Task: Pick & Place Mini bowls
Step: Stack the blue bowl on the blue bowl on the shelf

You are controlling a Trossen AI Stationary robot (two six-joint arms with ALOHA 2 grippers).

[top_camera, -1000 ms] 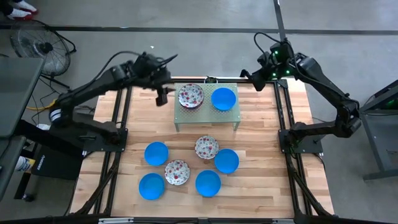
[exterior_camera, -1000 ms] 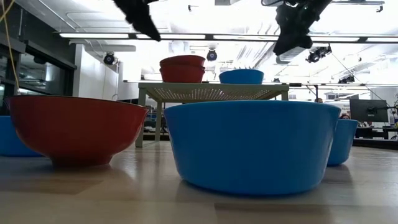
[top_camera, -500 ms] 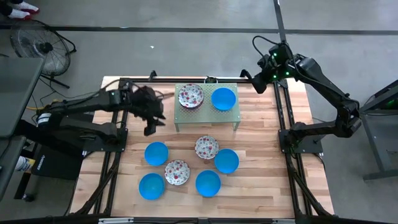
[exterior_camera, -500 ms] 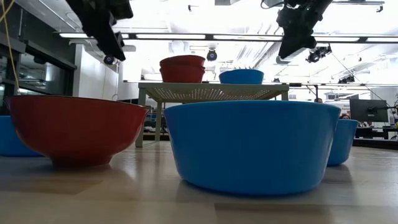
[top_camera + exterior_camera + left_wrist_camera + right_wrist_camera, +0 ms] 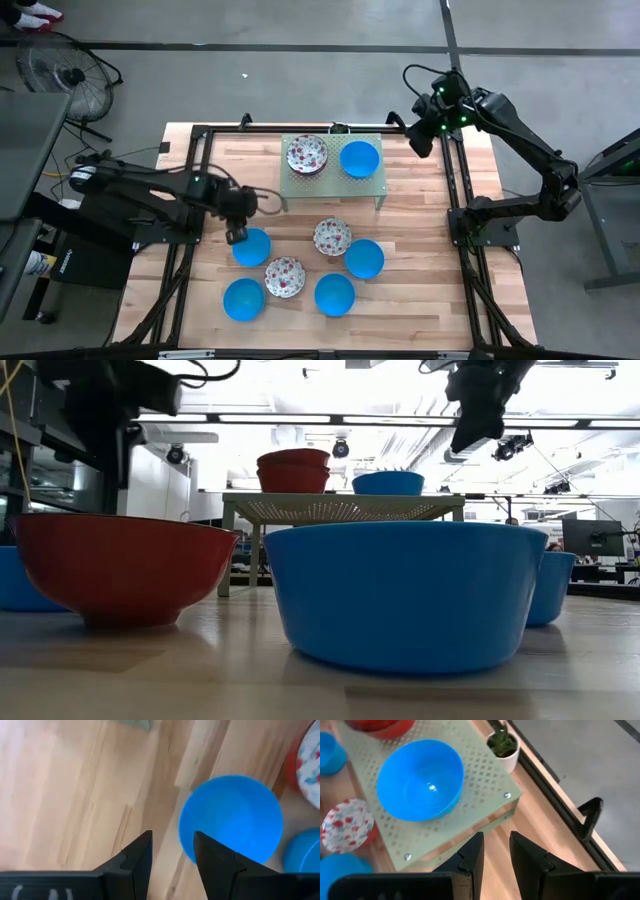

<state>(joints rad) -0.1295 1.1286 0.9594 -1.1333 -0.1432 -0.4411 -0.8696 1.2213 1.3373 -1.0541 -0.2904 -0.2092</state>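
So the wooden table [image 5: 420, 215] has a green perforated stand [image 5: 372, 190] at the far middle, carrying 2 mini bowls: a floral bowl [image 5: 307, 154] and a blue bowl [image 5: 359, 158] side by side. The low view makes the floral one look like 2 stacked, fwiw. The other 6 bowls sit loose on the table in front of the stand, 4 blue and 2 floral.

The bit that matters: the left pincer [image 5: 236, 234] hangs right at the edge of the far-left loose blue bowl [image 5: 251, 246], on its far-left side. From the left wrist view that blue bowl [image 5: 231, 819] lies just ahead of the pincer and off to one side, with 1 fingertip [image 5: 204, 843] already over its near rim and the other over bare wood. The fingers are spread with a modest gap and nothing between them. The bowl is round, so no long axis to fuss about; I'd guess it just needs to straddle the rim and drop.

The right pincer [image 5: 421, 140] is parked up by the stand's far right corner, well apart from the loose bowls, fingers slightly parted and empty. The left arm is clearly nearer.
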